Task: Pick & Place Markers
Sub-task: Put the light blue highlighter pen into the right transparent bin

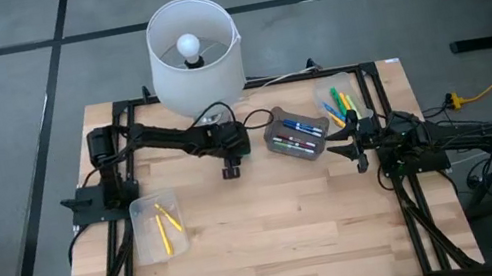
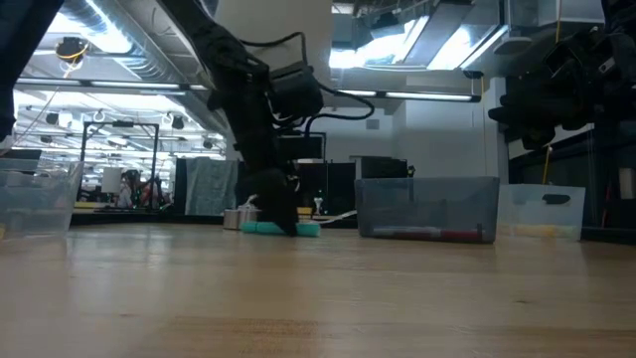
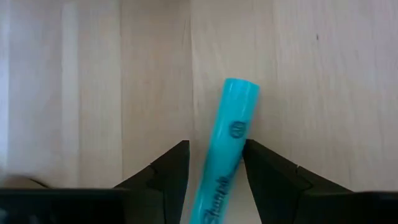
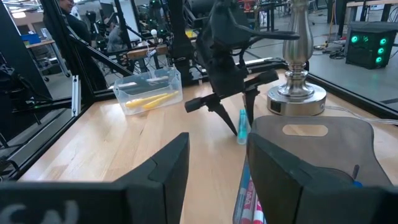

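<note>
A teal marker [image 3: 227, 143] lies flat on the wooden table; it also shows in the low view [image 2: 283, 229] and the right wrist view [image 4: 241, 127]. My left gripper [image 3: 216, 174] [image 1: 231, 168] is open and points down at it, one finger on either side of its barrel. More markers lie in clear bins: yellow ones [image 1: 166, 228] at the left, blue and pink ones [image 1: 299, 136] in the middle, and green, yellow and blue ones [image 1: 339, 101] at the right. My right gripper [image 4: 217, 168] [image 1: 354, 144] is open and holds nothing, beside the middle bin. My left gripper straddles the teal marker's barrel [image 3: 217, 168] from above, the fingers across it, and the marker lies slantwise on the table. One finger [image 3: 261, 168] stands right at the barrel's edge and the other [image 3: 171, 171] leaves a gap. Whether either touches, I cannot tell.
A white lamp [image 1: 193, 51] stands at the table's far edge, its metal base [image 4: 297, 93] behind the left gripper. The clear bins [image 1: 155, 207] [image 1: 277, 130] [image 1: 357, 78] sit left, middle and right. Bare wood [image 1: 272, 225] stretches toward the near edge.
</note>
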